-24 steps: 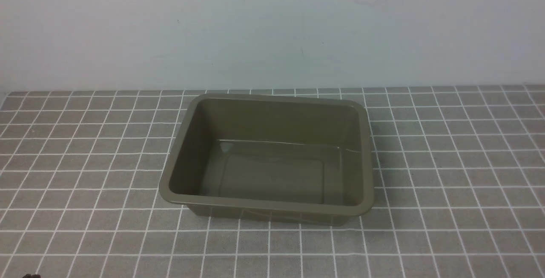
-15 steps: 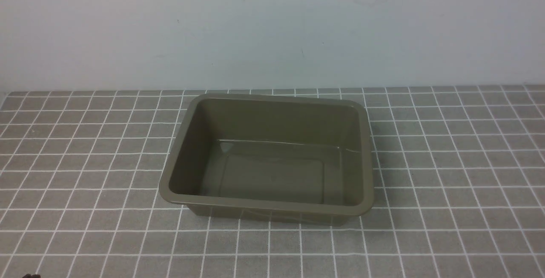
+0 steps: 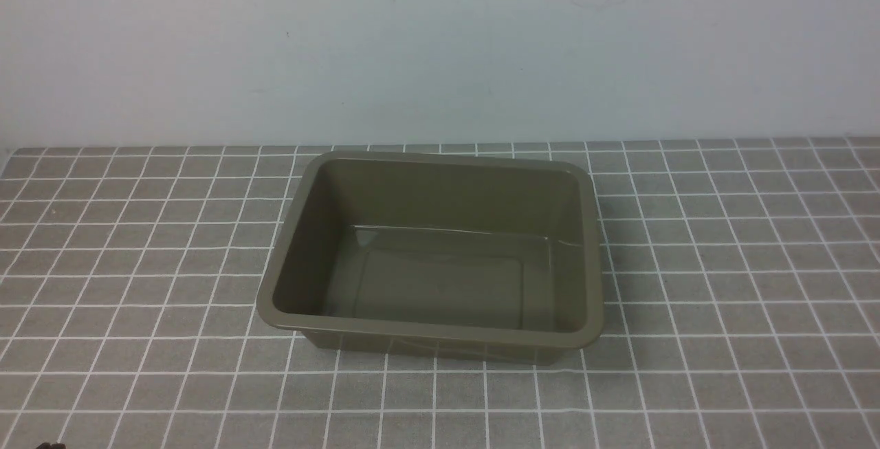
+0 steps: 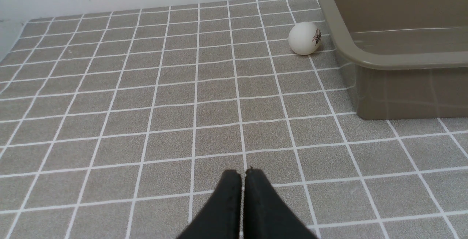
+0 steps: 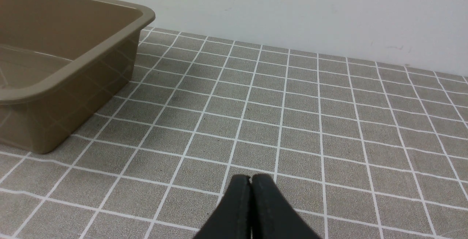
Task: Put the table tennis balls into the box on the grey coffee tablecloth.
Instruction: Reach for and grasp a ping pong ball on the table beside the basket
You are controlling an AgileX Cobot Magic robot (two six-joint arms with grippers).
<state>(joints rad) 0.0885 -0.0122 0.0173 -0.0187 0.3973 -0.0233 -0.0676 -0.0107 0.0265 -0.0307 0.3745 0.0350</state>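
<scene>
The grey coffee tablecloth [image 3: 722, 263] carries the glossy olive-brown box [image 3: 426, 331], open side up, long axis running left to right. The left gripper [image 4: 243, 173] and right gripper [image 5: 251, 178] hang over the cloth, jaws pressed together. The white table tennis ball [image 4: 305, 38] lies just beside the box's outer wall, dark print facing it.

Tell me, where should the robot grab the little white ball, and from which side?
Around its widest middle, from above, I'd say. The ball is round and smooth, so off-centre fingers would likely slip. It lies on the cloth right beside the box wall, so no finger should squeeze between them. The left gripper, now shut, must open first.
</scene>
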